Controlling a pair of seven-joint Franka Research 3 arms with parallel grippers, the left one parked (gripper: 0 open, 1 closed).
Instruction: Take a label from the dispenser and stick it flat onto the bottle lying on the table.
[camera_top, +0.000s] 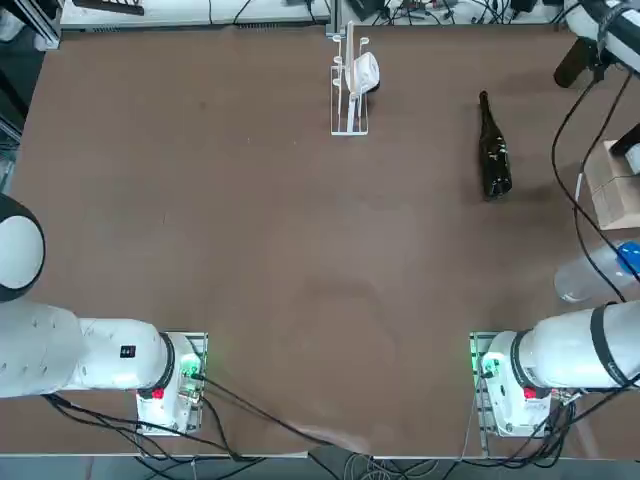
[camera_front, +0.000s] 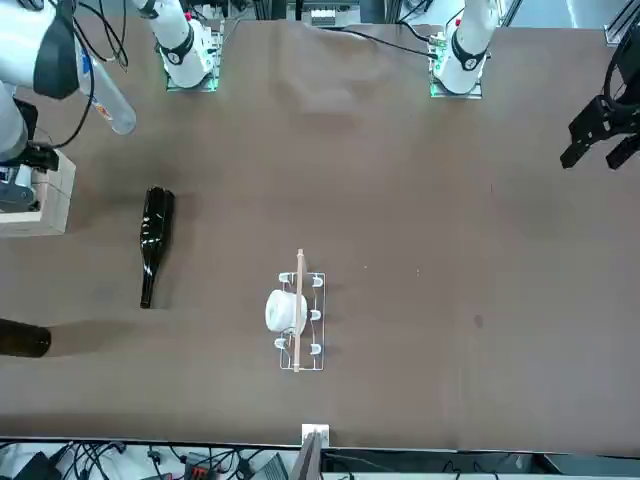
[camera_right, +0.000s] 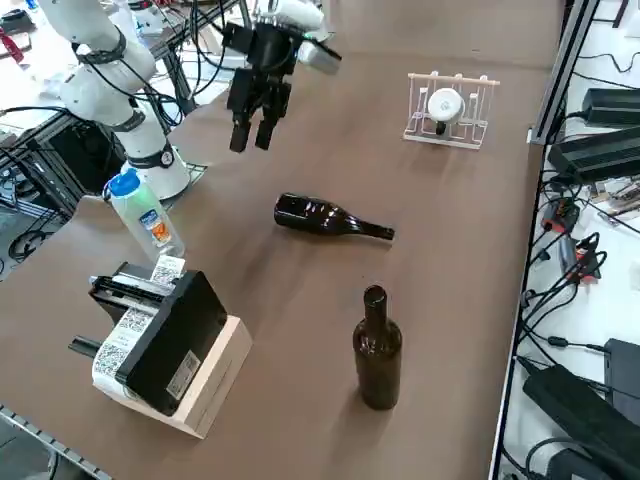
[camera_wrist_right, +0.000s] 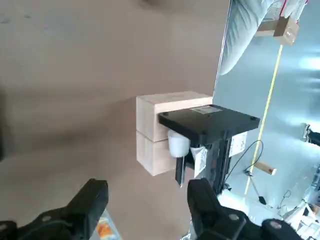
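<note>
Gripper (camera_right: 252, 128) on the right arm hangs in the air above the table (camera_right: 420, 190), fingers (camera_wrist_right: 92, 200) pointing down, spread apart and holding nothing. It is high over the near right part of the table, with the label dispenser (camera_right: 165, 340) on its wooden block below and ahead of it. A label (camera_right: 120, 335) hangs at the dispenser's mouth. The dark bottle (camera_right: 325, 218) lies on its side, well apart from the gripper. Near it stand a second dark bottle (camera_right: 377, 350), upright, and a clear plastic bottle (camera_right: 145, 215) beside the dispenser. A wire rack (camera_right: 450, 108) sits at the far edge.
</note>
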